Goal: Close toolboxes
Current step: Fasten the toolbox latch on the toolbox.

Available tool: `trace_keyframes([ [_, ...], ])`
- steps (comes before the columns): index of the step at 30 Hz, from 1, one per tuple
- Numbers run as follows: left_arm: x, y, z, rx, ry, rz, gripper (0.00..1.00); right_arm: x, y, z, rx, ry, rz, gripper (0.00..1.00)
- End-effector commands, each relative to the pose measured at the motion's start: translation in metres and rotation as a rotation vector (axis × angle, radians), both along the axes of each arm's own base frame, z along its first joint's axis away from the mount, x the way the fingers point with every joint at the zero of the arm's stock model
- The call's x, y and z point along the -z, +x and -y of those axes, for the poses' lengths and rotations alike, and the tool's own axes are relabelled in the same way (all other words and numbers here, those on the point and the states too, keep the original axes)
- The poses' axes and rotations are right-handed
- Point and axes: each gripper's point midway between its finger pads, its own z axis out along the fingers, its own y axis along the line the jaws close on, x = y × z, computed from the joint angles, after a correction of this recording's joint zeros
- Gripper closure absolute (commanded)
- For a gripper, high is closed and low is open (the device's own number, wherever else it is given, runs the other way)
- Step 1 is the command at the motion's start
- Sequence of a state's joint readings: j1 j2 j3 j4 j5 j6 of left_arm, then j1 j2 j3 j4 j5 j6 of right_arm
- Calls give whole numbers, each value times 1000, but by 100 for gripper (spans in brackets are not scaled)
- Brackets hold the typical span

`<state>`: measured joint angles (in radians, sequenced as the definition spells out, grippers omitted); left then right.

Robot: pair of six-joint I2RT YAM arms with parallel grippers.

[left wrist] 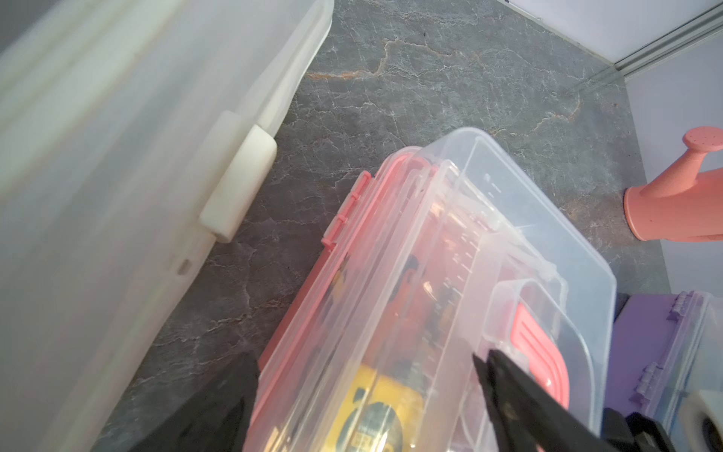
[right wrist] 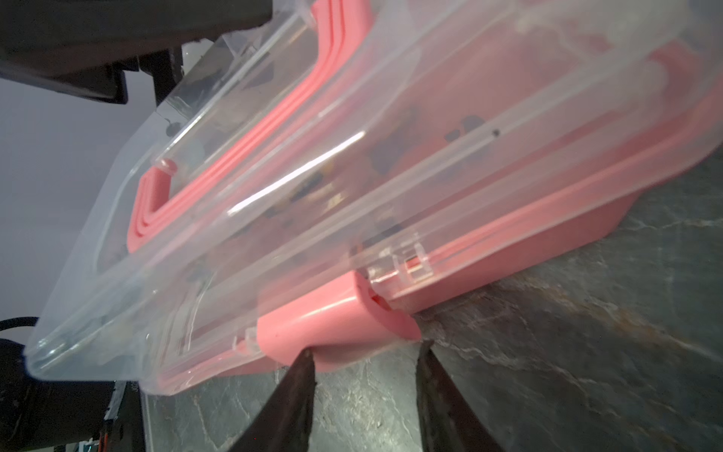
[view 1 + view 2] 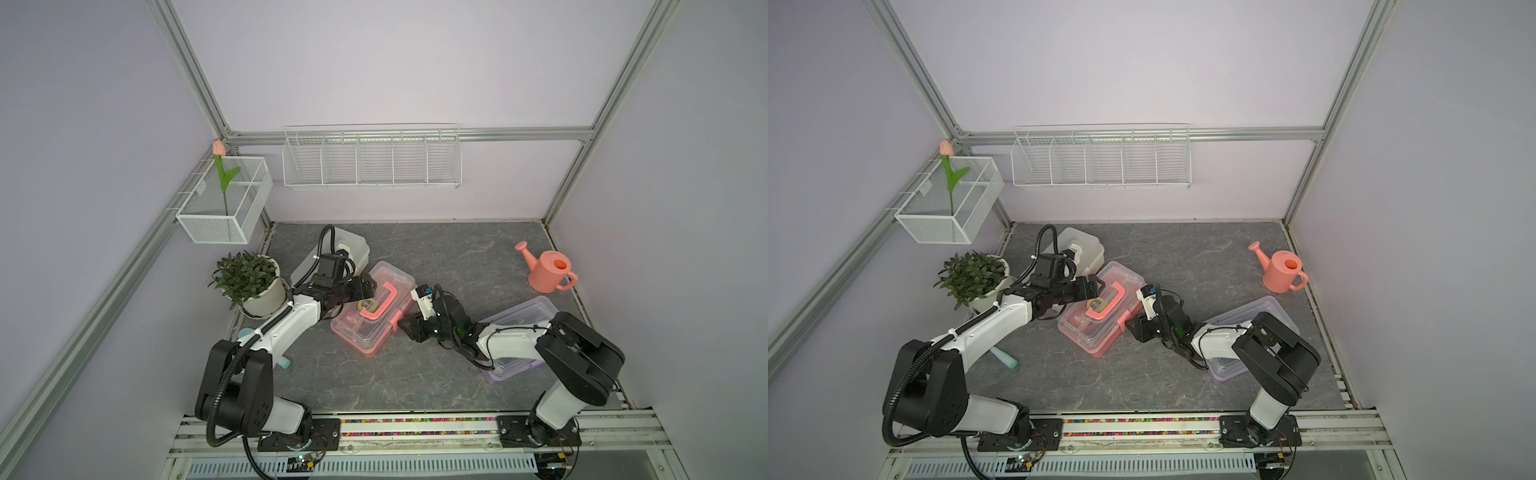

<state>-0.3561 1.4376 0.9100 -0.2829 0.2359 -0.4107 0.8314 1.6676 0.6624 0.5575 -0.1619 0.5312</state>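
The pink toolbox (image 3: 370, 328) (image 3: 1100, 332) lies slantwise mid-table, its clear lid (image 1: 450, 254) down over the pink base (image 2: 547, 242). My left gripper (image 3: 368, 293) (image 1: 364, 358) is open, its jaws wide across the lid beside the pink handle (image 3: 384, 301). My right gripper (image 3: 405, 326) (image 2: 367, 348) is open at the box's near side, one fingertip touching the pink latch (image 2: 332, 325), which sticks out. A white toolbox (image 3: 353, 247) (image 1: 117, 156) sits behind the left arm. The purple toolbox (image 3: 523, 316) (image 1: 645, 340) is partly hidden under the right arm.
A pink watering can (image 3: 548, 272) stands at the right rear. A potted plant (image 3: 249, 278) sits at the left edge. A teal object (image 3: 282, 362) lies under the left arm. White wire baskets (image 3: 372, 160) (image 3: 224, 203) hang on the walls, one holding a tulip.
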Motion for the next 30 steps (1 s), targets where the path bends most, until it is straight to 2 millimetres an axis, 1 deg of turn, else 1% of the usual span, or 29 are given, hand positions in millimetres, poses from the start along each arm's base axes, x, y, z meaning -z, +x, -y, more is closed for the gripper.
trace_keyframes([
  [1,44,-40,-1,13,17,-203,9,-12,6,-11,8,45,15,55],
  [8,48,-42,3,13,-10,-213,9,-10,9,-15,20,59,-16,54],
  [12,47,-44,2,12,-14,-212,9,-13,7,-16,22,72,-43,47],
  [14,49,-45,2,10,-17,-216,9,-16,4,-18,15,96,-64,47],
  [21,57,-50,5,19,-38,-240,12,-27,5,-25,10,188,-65,54],
  [25,64,-56,7,28,-50,-266,14,-26,6,-28,0,210,-60,60],
  [30,74,-66,9,45,-65,-306,16,-19,10,-32,-5,257,-65,59],
])
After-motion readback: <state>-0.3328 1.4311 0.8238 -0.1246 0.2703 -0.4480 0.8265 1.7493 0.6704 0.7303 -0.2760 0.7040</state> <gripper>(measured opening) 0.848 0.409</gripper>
